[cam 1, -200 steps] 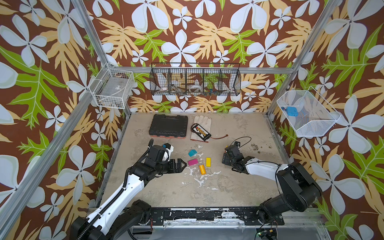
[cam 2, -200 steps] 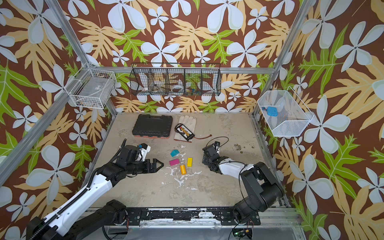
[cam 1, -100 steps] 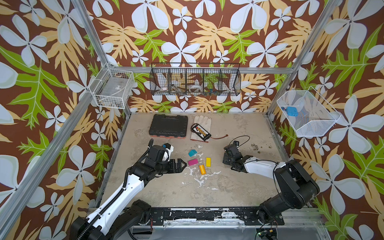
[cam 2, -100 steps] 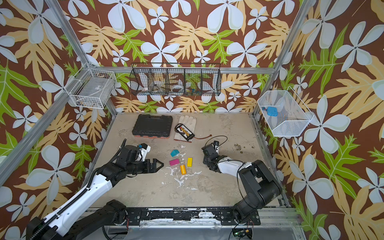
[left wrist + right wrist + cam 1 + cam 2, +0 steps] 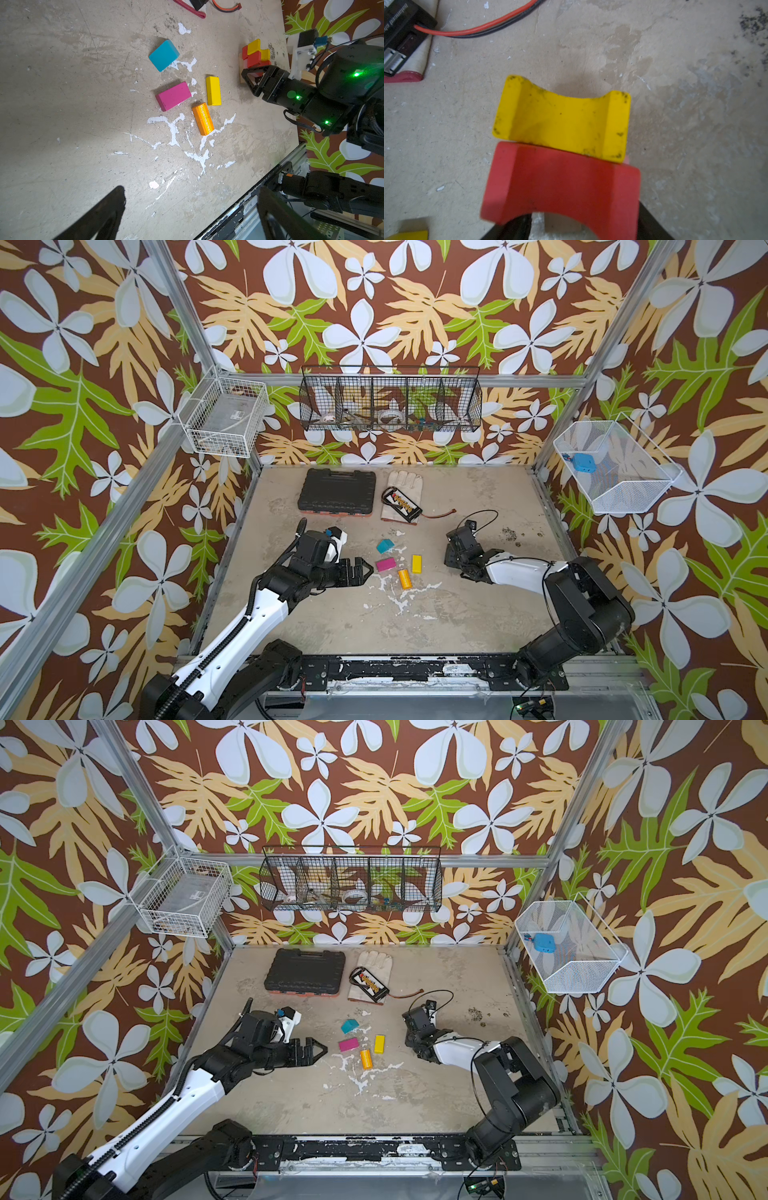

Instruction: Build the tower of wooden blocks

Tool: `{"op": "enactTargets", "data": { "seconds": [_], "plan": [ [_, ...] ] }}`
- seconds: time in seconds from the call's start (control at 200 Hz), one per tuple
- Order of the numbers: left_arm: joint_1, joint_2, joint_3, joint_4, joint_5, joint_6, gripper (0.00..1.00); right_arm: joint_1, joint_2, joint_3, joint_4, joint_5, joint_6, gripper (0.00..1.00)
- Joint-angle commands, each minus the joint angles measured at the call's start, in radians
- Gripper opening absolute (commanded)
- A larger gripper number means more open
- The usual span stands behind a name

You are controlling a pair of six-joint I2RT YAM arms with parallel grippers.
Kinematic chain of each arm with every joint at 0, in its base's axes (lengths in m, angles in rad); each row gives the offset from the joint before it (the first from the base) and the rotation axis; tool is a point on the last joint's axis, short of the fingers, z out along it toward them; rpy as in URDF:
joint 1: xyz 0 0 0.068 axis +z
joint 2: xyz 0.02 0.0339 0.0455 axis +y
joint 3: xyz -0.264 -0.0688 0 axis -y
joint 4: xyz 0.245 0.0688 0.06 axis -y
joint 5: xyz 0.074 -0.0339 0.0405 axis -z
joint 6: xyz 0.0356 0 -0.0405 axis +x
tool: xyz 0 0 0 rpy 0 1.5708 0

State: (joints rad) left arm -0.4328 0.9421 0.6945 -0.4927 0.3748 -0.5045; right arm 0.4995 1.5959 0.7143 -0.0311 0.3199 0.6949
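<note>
Four loose wood blocks lie mid-floor in both top views: teal [image 5: 385, 546], magenta [image 5: 385, 564], yellow [image 5: 417, 563] and orange [image 5: 404, 578]. My left gripper [image 5: 362, 570] is open just left of the magenta block [image 5: 173, 96] with nothing between its fingers. The tower [image 5: 254, 49] shows in the left wrist view as red and yellow pieces on a tan base. In the top views my right gripper [image 5: 452, 562] hides it. The right wrist view shows a yellow arch [image 5: 562, 120] beside a red arch [image 5: 560, 182]. The right gripper [image 5: 571, 226] is part open at the red arch.
At the back lie a black tool case [image 5: 336, 492] and a white glove [image 5: 401, 489] with a black battery pack [image 5: 401, 504] and its red lead. Wire baskets hang on the walls. A metal rail [image 5: 395, 668] runs along the front edge.
The right gripper's jaws have narrowed at the red arch and its wrist has shifted slightly. The left arm and the loose blocks have not moved.
</note>
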Motion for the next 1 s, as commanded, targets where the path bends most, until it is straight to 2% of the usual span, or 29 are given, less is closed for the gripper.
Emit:
{"op": "enactTargets", "data": {
  "seconds": [0.0, 0.065, 0.265, 0.471, 0.646, 0.876, 0.996],
  "plan": [
    [-0.001, -0.002, -0.001, 0.019, 0.004, -0.008, 1.00, 0.001, -0.005, -0.001, -0.006, 0.008, -0.009, 0.69],
    [-0.001, -0.002, 0.000, 0.019, 0.003, -0.007, 1.00, 0.001, -0.009, 0.000, -0.009, 0.008, -0.010, 0.72],
    [-0.001, -0.002, -0.001, 0.019, 0.003, -0.008, 1.00, 0.002, -0.060, -0.001, -0.010, -0.021, -0.018, 0.91],
    [-0.001, -0.002, -0.001, 0.019, 0.003, -0.008, 1.00, 0.001, -0.184, -0.003, -0.057, 0.007, -0.002, 1.00],
    [-0.003, -0.004, -0.001, 0.019, 0.003, -0.008, 1.00, 0.001, -0.201, 0.040, -0.068, 0.044, 0.006, 1.00],
    [-0.003, -0.004, -0.001, 0.019, 0.003, -0.008, 1.00, -0.002, -0.088, 0.173, -0.117, 0.093, -0.010, 1.00],
    [-0.004, -0.004, -0.001, 0.019, 0.003, -0.008, 1.00, -0.017, -0.053, 0.191, -0.124, 0.104, -0.012, 1.00]
  ]
}}
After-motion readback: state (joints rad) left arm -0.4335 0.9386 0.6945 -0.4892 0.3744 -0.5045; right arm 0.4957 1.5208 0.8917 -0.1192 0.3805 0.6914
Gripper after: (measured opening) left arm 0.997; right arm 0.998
